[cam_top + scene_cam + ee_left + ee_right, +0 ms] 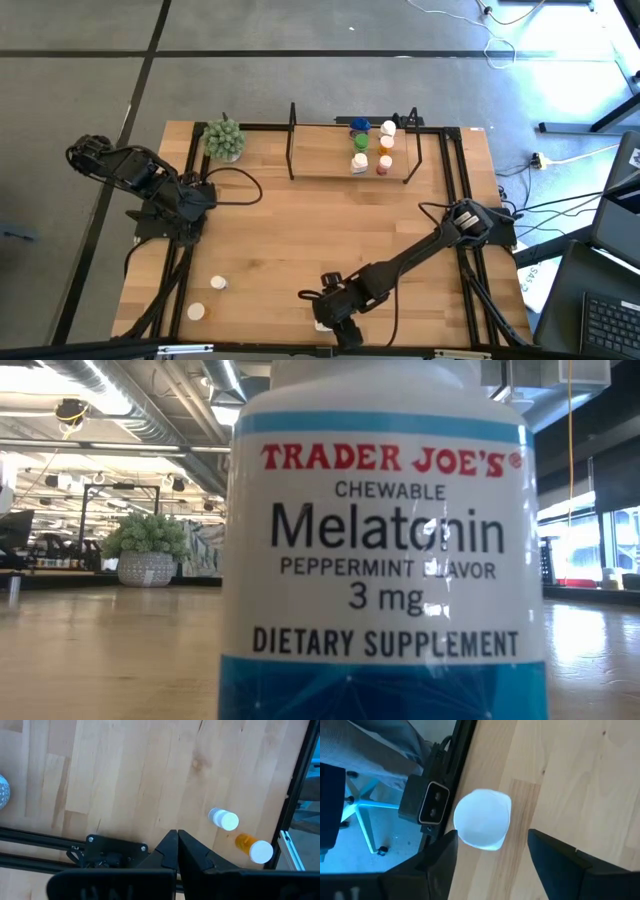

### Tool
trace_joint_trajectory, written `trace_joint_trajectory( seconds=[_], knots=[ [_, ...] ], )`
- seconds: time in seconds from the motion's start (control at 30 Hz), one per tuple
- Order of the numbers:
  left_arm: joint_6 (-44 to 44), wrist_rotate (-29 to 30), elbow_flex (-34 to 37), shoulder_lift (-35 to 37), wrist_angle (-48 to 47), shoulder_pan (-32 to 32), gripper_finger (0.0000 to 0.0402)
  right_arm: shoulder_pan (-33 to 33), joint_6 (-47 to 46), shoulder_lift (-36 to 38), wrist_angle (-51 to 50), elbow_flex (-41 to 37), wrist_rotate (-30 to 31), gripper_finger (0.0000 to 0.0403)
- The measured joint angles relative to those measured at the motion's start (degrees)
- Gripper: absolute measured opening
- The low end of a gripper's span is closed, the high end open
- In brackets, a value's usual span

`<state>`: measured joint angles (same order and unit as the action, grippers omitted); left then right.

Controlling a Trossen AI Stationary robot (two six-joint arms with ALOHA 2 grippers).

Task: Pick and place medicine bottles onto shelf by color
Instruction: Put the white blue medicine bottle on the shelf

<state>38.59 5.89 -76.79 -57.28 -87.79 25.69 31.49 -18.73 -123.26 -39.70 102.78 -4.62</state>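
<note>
- My right gripper (pixel 492 865) is down at the near edge of the table (pixel 300 230), right over a white-capped bottle (pixel 482 819).
- Its fingers (pixel 442 855) are wide apart, one on each side of the cap, and I can't see them touching it.
- That bottle (pixel 385 550) stands just in front of the low camera (its label says melatonin) and fills most of that view.
- My left gripper (pixel 177 852) waits at the left side of the table, pinched shut with nothing in it.
- Two more bottles, a white one (pixel 218 284) and an orange one (pixel 196 311), sit near the front left corner.
- The shelf (pixel 320 165) is at the back, with a group of bottles (pixel 372 147) on its right half.
- A plant (pixel 224 138) sits just left of the shelf.
</note>
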Motion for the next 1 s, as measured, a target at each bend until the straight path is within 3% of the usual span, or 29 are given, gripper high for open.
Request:
trace_joint_trajectory(
  seconds=[1.0],
  knots=[
    [-0.1,0.0,0.0,0.0,0.0,0.0,0.0000,1.7,4.1,-2.4,3.6,0.0,1.0,0.0241]
  ],
)
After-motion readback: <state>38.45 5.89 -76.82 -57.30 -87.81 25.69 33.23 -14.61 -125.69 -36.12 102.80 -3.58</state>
